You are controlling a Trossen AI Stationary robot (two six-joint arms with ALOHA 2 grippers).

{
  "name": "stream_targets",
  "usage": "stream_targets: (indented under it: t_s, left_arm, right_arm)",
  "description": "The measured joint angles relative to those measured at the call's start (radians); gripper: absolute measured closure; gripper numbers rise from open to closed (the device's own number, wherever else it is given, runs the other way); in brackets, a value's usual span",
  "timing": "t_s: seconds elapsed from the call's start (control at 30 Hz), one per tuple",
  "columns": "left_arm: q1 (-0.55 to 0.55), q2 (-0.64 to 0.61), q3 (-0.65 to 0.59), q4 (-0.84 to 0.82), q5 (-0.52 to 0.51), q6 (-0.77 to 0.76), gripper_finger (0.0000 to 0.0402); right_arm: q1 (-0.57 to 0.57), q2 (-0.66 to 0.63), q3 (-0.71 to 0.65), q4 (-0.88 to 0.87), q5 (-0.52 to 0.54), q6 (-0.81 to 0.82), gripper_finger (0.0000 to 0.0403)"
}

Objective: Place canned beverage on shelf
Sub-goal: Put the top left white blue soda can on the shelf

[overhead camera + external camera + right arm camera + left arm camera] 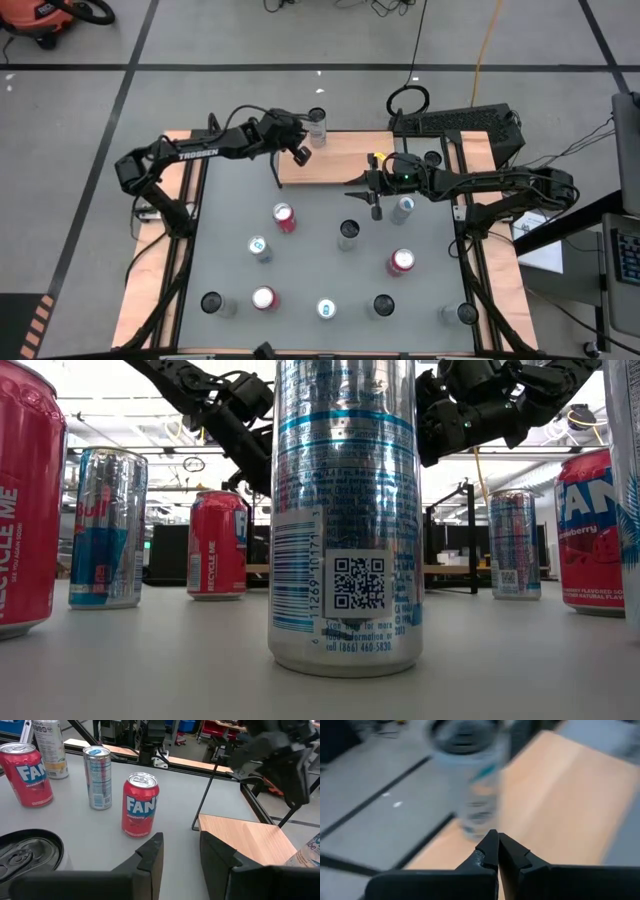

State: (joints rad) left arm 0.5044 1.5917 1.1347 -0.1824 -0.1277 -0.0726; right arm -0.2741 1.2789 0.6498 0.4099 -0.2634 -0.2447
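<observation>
Backing the left claw (299,155), pinched shut on nothing, straight off the slim silver can (317,125) standing on the light-wood shelf board (335,160) avoids toppling it; right claw (376,205) hangs part-open, empty.

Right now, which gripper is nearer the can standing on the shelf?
Left. The left gripper sits shut just beside the can on the shelf; the right gripper hangs empty past the shelf's front edge, farther off.
</observation>
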Motion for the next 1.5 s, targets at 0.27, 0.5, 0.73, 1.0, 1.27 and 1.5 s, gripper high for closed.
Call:
stream_targets:
  t_s: [0.27,0.5,0.73,1.0,1.27,1.5]
  left_arm:
    - [-0.043,0.026,0.000,0.039,0.003,0.028,0.0396]
    - [-0.055,0.083,-0.001,0.130,-0.044,0.028,0.0396]
    - [-0.057,0.100,0.000,0.184,-0.092,0.030,0.0396]
    - [-0.054,0.125,0.000,0.237,-0.095,0.030,0.0396]
    - [-0.052,0.141,0.000,0.265,-0.117,0.054,0.0396]
    - [-0.028,0.141,0.000,0.272,-0.117,0.060,0.0396]
  right_arm:
    - [0.000,0.000,0.000,0.006,0.000,0.000,0.0312]
    - [0.000,0.000,0.000,0.006,0.000,-0.003,0.0312]
    - [0.000,0.000,0.000,0.005,0.000,-0.004,0.0312]
    - [0.000,0.000,0.000,0.007,0.000,-0.007,0.0312]
    - [0.000,0.000,0.000,0.009,0.000,-0.006,0.0312]
    - [0.000,0.000,0.000,0.012,0.000,-0.006,0.0312]
